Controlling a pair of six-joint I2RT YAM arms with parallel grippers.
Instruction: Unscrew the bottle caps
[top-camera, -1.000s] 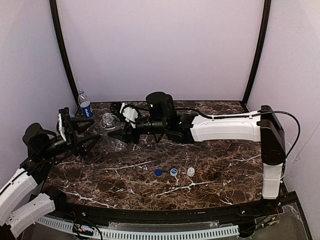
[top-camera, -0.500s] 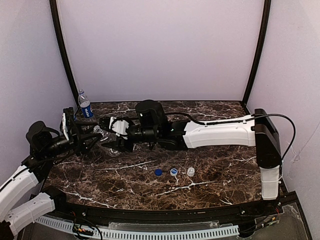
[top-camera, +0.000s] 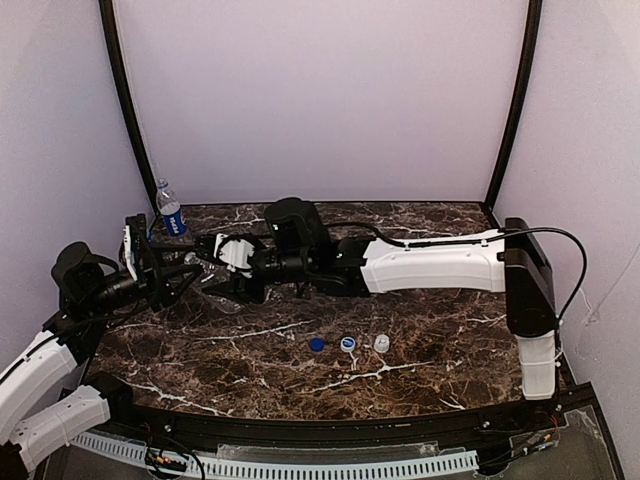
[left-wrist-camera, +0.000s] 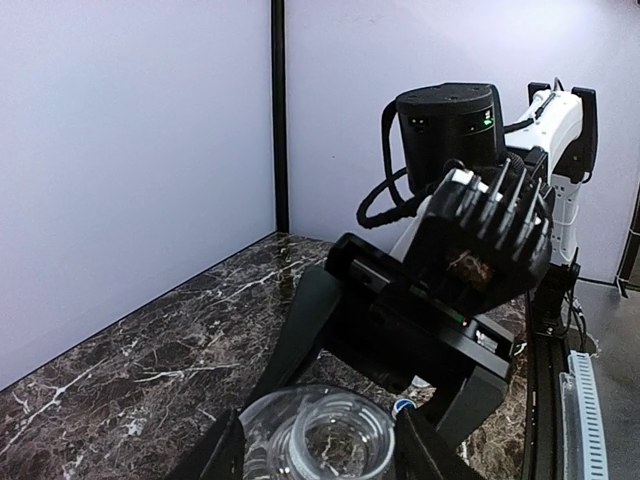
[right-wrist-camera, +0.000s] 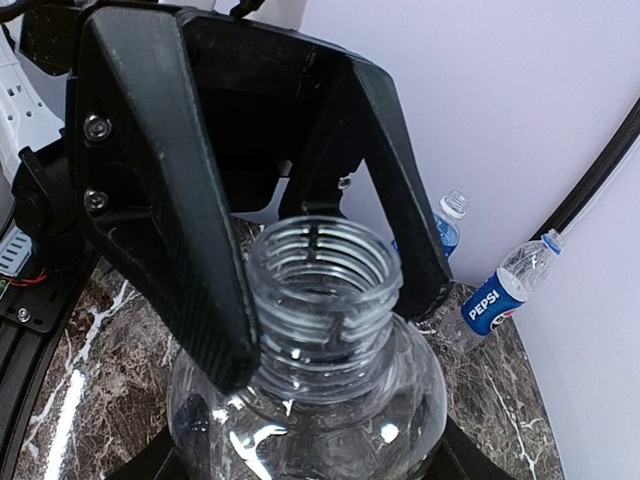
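Count: 3 bottles, 3 caps, all caps off and loose on the marble table (top-camera: 450, 330).

Caps sit in a short row near the table's middle, close together but not touching: blue cap (top-camera: 316, 344), middle white cap (top-camera: 347, 343), end white cap (top-camera: 381, 343). They are well apart from both claws.

Plain bottle (right-wrist-camera: 325, 300) is at the table's left, between the two claws, with its threaded neck bare and mouth open. The right gripper (right-wrist-camera: 310, 462) is clamped on its body, fingers tight on both sides. The left gripper (left-wrist-camera: 320, 455) faces it, with fingers straddling the neck and shoulder. Can't tell whether they press on the bottle or just flank it.

The upright Pepsi bottle (top-camera: 170, 213) stands in the back-left corner by the wall, blue band on, no cap. The other labelled bottle (right-wrist-camera: 497, 297) is clear only in the right wrist view, just beside the Pepsi one and tilted in that view. Can't tell if it lies flat or leans.
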